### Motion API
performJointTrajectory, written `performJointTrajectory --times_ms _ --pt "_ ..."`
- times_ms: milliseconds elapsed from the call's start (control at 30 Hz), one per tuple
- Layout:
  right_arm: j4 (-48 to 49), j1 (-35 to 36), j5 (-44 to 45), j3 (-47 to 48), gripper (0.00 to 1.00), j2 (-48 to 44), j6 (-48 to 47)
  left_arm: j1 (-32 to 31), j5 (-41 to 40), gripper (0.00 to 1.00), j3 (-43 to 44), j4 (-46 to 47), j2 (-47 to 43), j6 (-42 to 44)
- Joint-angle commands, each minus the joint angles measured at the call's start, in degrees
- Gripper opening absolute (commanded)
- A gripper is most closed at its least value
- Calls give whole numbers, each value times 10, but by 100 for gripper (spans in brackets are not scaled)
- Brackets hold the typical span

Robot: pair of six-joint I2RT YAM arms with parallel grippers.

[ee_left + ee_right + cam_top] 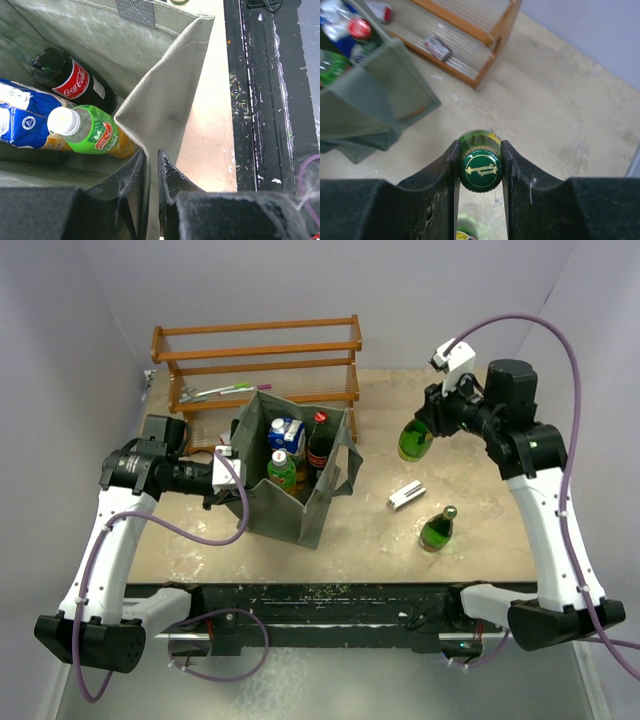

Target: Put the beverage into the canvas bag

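Upper right, the right pincer [480, 152] clamps the green glass bottle [414, 440] by its cap alone, so swinging could loosen it. The left pincer [151, 162] pinches the canvas bag's [285, 515] wall.

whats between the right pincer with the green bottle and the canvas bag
Only bare tabletop, in the top external view: nothing sits between the green bottle in the right pincer and the canvas bag.

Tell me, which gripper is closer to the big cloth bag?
Left. The left gripper is pinching the canvas bag's side wall, touching it. The right gripper is well apart, off to the bag's right, holding a green bottle by its top.
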Motion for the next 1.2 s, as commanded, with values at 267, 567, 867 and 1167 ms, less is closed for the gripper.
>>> performJointTrajectory --times_ms 267,567,867,1167 --pt "69 41 -137 189 0 -20 41 -1 32 24 31 9 8 -54" --pt "87 106 -181 267 0 31 70 -1 37 51 25 20 9 -59" --pt "51 226 -145 390 0 125 54 -1 49 62 29 27 25 -39" --pt "30 311 -138 501 0 237 46 -1 79 73 43 94 41 -43"
